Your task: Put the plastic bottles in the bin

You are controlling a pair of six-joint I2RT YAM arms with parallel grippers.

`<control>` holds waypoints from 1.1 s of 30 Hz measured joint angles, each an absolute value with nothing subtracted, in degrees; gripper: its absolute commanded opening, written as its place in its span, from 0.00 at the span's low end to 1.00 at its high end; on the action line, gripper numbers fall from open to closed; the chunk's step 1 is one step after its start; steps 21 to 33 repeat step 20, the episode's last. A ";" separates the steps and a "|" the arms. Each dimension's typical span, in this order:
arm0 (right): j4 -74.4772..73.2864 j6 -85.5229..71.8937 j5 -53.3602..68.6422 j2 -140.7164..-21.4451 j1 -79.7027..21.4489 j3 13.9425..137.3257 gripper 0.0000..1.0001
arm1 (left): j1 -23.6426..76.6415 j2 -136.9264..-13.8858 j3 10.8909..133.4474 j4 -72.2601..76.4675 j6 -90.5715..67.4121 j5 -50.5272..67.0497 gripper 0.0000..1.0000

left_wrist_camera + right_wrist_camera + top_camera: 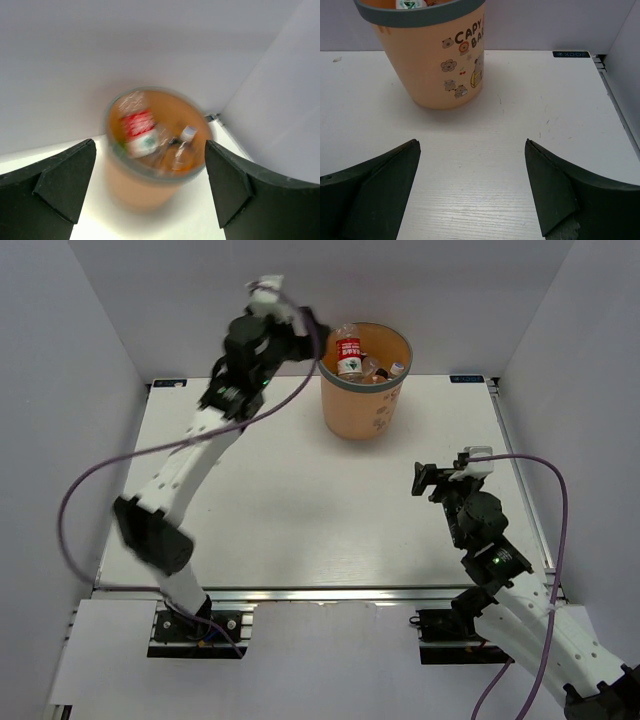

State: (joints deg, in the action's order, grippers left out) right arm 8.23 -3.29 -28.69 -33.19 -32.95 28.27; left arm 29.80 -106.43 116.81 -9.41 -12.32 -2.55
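The orange bin (365, 390) with a grey rim stands at the back middle of the table. Several plastic bottles lie inside it, among them a red-labelled one (348, 352) that sticks up at the rim. My left gripper (312, 332) is open and empty, raised just left of the bin's rim. Its blurred wrist view looks down into the bin (145, 185) at the red-labelled bottle (139, 129) and a clear white-capped bottle (185, 142). My right gripper (422, 480) is open and empty, raised over the table, facing the bin (427, 65).
The white table (300, 500) is walled by white panels at the back and both sides. The bin's side carries cartoon animal prints (462, 75). A metal rail (615, 100) runs along the table's right edge.
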 measured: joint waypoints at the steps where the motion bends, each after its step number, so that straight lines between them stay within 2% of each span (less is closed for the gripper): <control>1: 8.25 -3.57 -29.43 -33.15 -32.91 28.25 0.89 | 28.36 -99.72 108.51 -7.11 -13.58 -3.16 0.98; 4: 8.25 -4.40 -31.14 -33.36 -32.69 28.25 0.89 | 20.80 -79.61 82.30 -0.99 -18.72 -6.11 0.98; 7: 8.23 -5.56 -32.16 -34.54 -32.58 28.25 0.89 | 13.47 -62.85 57.98 1.85 -24.38 -13.93 0.98; 10: 8.23 -6.79 -33.80 -36.97 -32.32 28.25 0.89 | 13.37 -52.29 39.03 2.17 -28.40 -17.39 0.98; 12: 8.23 -7.70 -34.39 -38.96 -32.25 28.27 0.89 | 13.74 -48.99 31.29 -0.34 -30.37 -19.11 0.98; 16: 7.79 -9.04 -33.52 -44.38 -32.21 28.62 0.89 | 13.76 -47.64 30.68 -5.45 -32.27 -23.14 0.98; 20: 6.37 -10.72 -33.28 -49.36 -32.21 29.69 0.89 | 13.69 -44.42 32.18 -4.23 -32.84 -25.43 0.98; 33: 6.37 -10.72 -33.28 -49.36 -32.21 29.69 0.89 | 13.69 -44.42 32.18 -4.23 -32.84 -25.43 0.98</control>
